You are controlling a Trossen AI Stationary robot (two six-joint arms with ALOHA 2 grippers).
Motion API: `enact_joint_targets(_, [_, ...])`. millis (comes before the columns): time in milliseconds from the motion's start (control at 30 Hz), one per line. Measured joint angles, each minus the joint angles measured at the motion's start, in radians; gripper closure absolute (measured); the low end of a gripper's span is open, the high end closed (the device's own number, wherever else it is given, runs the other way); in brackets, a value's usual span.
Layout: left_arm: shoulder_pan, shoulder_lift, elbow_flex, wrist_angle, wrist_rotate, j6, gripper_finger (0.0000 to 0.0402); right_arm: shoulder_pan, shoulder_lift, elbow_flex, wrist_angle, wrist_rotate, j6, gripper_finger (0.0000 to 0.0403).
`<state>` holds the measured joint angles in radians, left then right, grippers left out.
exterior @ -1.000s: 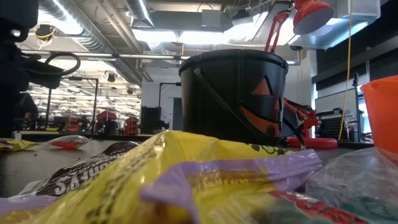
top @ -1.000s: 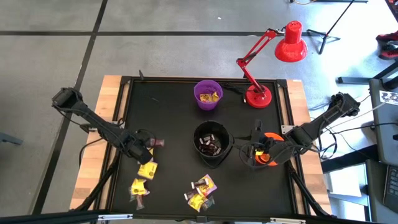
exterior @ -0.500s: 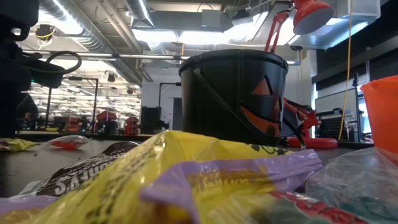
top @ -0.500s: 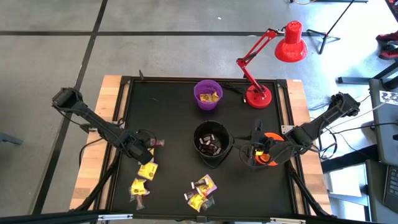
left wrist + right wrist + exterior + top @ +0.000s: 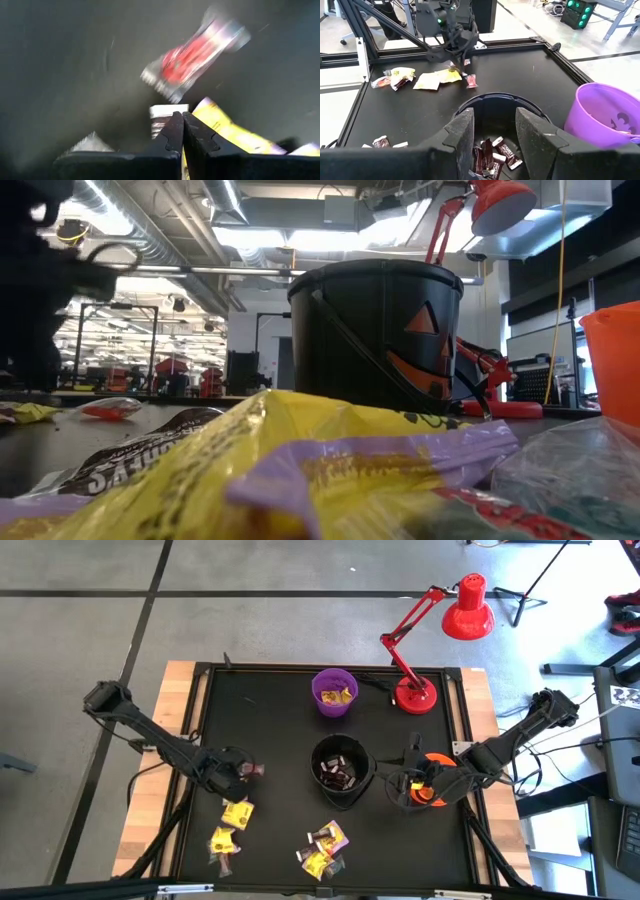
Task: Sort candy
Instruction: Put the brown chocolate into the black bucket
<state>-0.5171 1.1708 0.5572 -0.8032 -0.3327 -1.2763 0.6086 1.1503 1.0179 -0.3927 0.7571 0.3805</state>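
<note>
Candy: small crinkled wrapped pieces, loose on the black tabletop (image 5: 270, 710). A red piece (image 5: 196, 50) with clear twisted ends lies flat, long axis running diagonally away from the left tool (image 5: 178, 131), just beyond its tips. A yellow piece (image 5: 227, 131) lies beside the same tool, partly hidden. Two more yellow pieces (image 5: 237, 812) (image 5: 223, 841) sit near the front left edge. A mixed cluster (image 5: 323, 848) of yellow, purple and dark wrappers lies at front centre.

Left tool: fingers pressed together, tips touching a small white-ended wrapper (image 5: 161, 116); whether it is pinched, cannot tell.

Right tool (image 5: 495, 131): fingers apart, empty, above the black bucket's rim.

Containers: black bucket (image 5: 340, 772), centre, holds dark brown pieces. Purple bowl (image 5: 334, 692), farther back, holds yellow pieces. Orange bowl (image 5: 436, 762), right side, mostly hidden under the right arm; contents not visible.
</note>
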Motion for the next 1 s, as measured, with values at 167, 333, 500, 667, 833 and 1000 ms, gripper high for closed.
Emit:
enact_joint_targets(167, [0.000, 0.000, 0.090, -0.005, -0.105, 0.079, 0.0401, 0.000, 0.000, 0.000, 0.000, 0.012, 0.000, 0.0260])
enact_joint_targets(333, [0.000, -0.001, 0.171, -0.018, -0.162, 0.178, 0.0401, 0.000, 0.000, 0.000, 0.000, 0.013, 0.000, 0.0260])
enact_joint_targets(500, [0.000, -0.001, 0.172, -0.030, -0.156, 0.212, 0.0401, 0.000, 0.000, 0.000, 0.000, 0.013, 0.005, 0.0260])
enact_joint_targets(667, [0.000, -0.001, 0.119, -0.045, -0.060, 0.132, 0.0377, 0.000, 0.000, 0.000, 0.000, 0.011, 0.006, 0.0260])
enact_joint_targets(833, [0.000, -0.001, 0.037, -0.045, 0.033, 0.052, 0.0317, 0.000, 0.000, 0.000, 0.000, 0.011, 0.007, 0.0260])
enact_joint_targets(1000, [0.000, 0.000, -0.050, -0.025, 0.070, -0.026, 0.0257, 0.000, 0.000, 0.000, 0.000, 0.011, 0.007, 0.0260])
